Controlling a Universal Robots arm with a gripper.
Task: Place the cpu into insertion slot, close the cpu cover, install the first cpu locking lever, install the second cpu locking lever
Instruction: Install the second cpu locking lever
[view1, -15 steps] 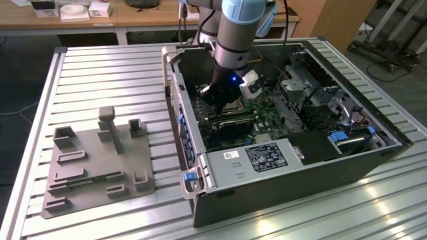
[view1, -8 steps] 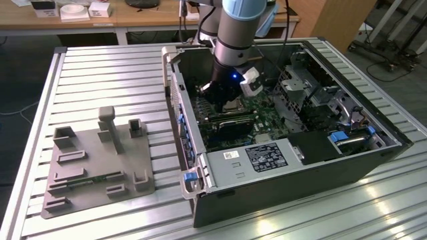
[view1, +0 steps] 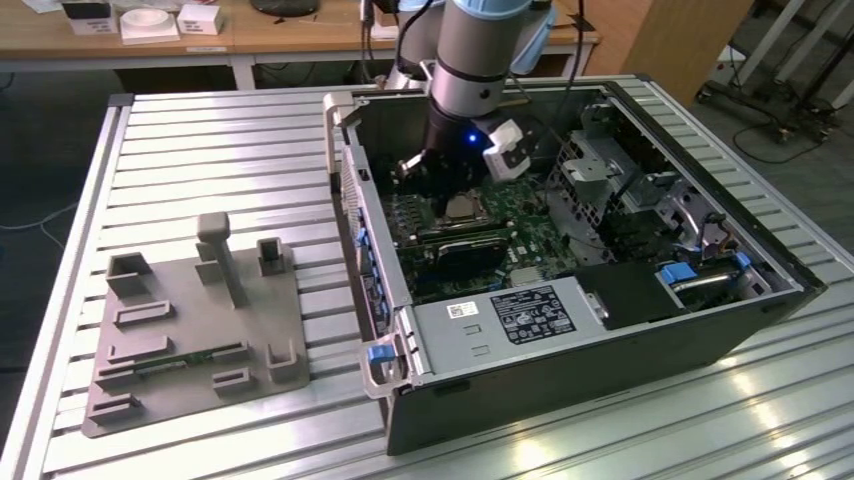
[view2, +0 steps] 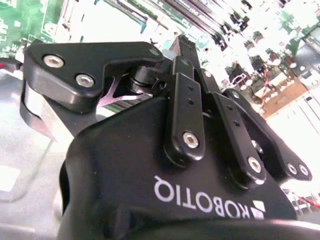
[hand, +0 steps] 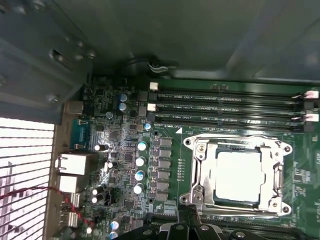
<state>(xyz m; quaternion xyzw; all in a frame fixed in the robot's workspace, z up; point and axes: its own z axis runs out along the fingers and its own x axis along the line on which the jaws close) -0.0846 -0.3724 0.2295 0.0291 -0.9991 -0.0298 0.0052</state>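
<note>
The cpu (hand: 239, 172) lies in the insertion slot (hand: 281, 176) on the green board, its silvery face showing through the window of the cpu cover (hand: 201, 170). The cover lies flat over the chip. Thin metal levers run along the socket's edges; I cannot tell whether they are latched. My gripper (hand: 192, 226) hangs just beside one edge of the socket, shut with nothing visible between its fingers. In the exterior view the gripper (view1: 427, 188) is low inside the open computer case, at the cpu (view1: 463, 207). The second wrist view looks along the gripper (view2: 181, 42) over the board.
Long black memory slots (hand: 225, 107) run beside the socket. A grey box with a black label (view1: 514, 312) and a drive cage (view1: 601, 165) crowd the case. The case wall (view1: 350, 200) stands close to the arm. A grey fixture plate (view1: 200, 330) lies on the slatted table.
</note>
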